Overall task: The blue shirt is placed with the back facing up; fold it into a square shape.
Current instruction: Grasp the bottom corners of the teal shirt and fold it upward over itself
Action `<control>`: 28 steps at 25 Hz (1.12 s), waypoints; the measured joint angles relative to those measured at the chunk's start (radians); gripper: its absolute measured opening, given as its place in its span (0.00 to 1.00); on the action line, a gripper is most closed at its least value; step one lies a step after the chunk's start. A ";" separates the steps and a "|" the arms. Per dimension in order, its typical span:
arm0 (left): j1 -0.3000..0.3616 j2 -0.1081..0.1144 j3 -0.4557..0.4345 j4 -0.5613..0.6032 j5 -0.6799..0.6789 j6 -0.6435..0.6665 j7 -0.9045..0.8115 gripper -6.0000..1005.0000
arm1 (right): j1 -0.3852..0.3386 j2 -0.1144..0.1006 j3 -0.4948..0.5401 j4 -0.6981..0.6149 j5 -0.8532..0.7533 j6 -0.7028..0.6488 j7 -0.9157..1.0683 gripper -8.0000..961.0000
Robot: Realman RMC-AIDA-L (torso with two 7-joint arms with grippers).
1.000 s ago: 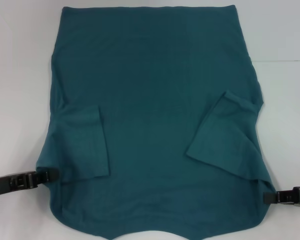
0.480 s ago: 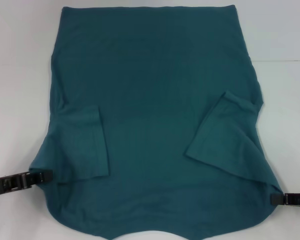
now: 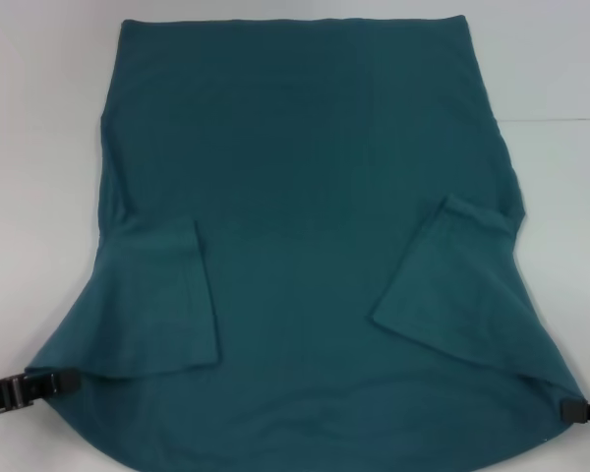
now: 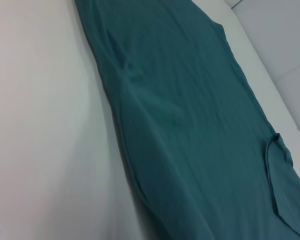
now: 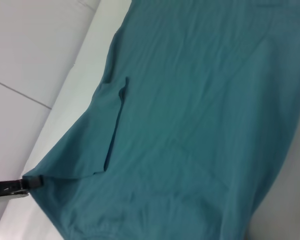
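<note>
Blue shirt (image 3: 305,197) spread back-up on white table (image 3: 39,147), both sleeves folded inward onto body. Left gripper (image 3: 64,382) clamped on left near corner of shirt; right gripper (image 3: 568,409) clamped on right near corner. Fabric plain teal, lightly rippled. Left gripper visible in right wrist view too, pinching corner.

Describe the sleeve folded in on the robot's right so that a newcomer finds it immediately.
Start from the blue shirt covering the white table. On its right half, a slanted flap lies over the body: the right sleeve. Unlike the left sleeve, which lies nearly straight, it tilts diagonally.
</note>
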 joint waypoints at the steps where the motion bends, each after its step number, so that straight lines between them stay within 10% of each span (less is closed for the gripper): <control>1: 0.000 0.000 0.000 0.000 0.000 0.000 0.000 0.02 | -0.002 -0.002 0.000 0.000 -0.001 -0.008 -0.007 0.04; 28: 0.042 -0.002 -0.026 0.018 0.063 0.186 -0.011 0.02 | -0.065 -0.058 0.015 -0.046 -0.123 -0.148 -0.083 0.04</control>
